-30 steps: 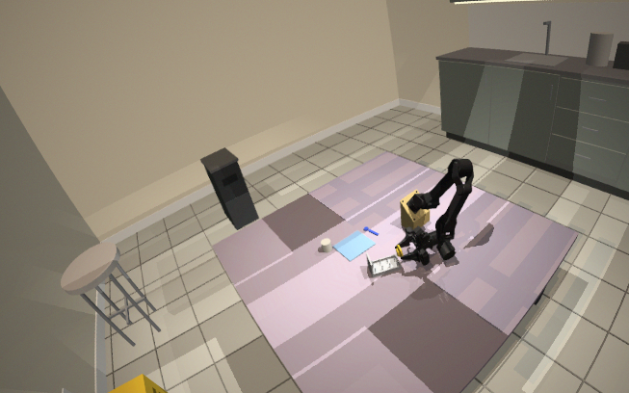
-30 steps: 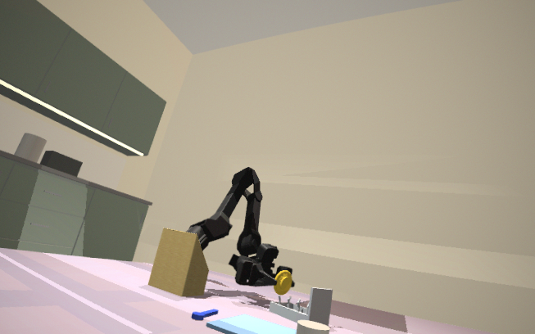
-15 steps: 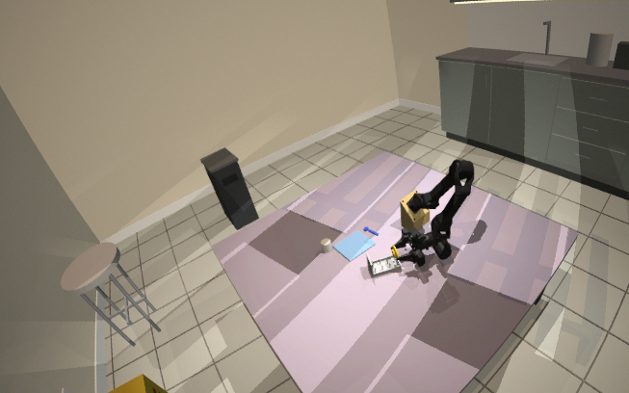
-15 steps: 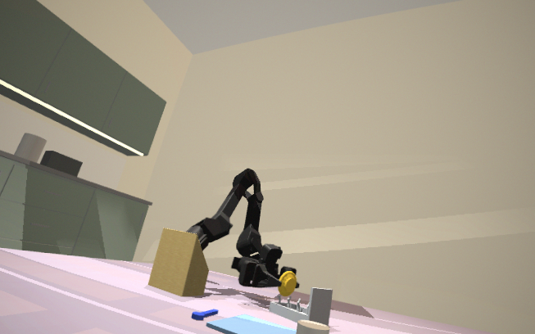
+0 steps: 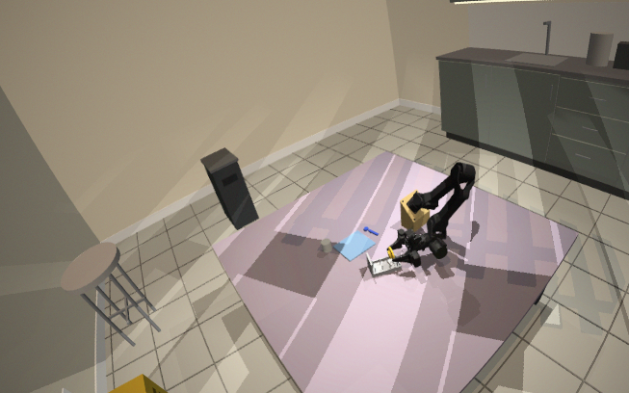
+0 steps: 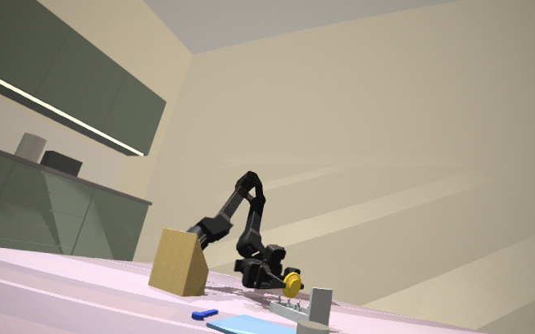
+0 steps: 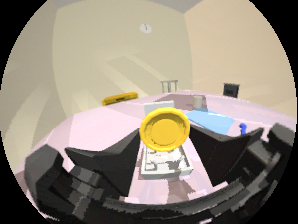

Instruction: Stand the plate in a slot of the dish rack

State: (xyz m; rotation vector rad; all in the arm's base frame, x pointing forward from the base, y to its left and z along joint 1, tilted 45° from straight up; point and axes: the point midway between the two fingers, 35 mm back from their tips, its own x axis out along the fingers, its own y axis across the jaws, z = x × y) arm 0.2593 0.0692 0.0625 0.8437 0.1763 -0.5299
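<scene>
The small yellow plate (image 5: 390,252) (image 6: 292,285) (image 7: 165,130) is upright, its face turned away from the wrist's sides. My gripper (image 5: 391,253) (image 6: 291,283) (image 7: 164,128) is shut on it, with one finger at each side of its rim. The pale grey dish rack (image 5: 385,272) (image 6: 320,306) (image 7: 167,173) stands on the table, with a tall panel at its far end in the wrist view and short rails along its base. In the exterior view the plate hangs a little above the rails. The plate hides part of the rack in the wrist view; which slot lies under it cannot be told.
A light blue mat (image 5: 353,245) (image 6: 244,323) (image 7: 211,121) lies beside the rack, with a beige cup (image 5: 326,245) (image 6: 312,327) (image 7: 198,102) and a blue tool (image 5: 371,231) (image 6: 205,313) (image 7: 243,129) near it. A tan wooden block (image 5: 410,218) (image 6: 174,263) stands near the arm's base.
</scene>
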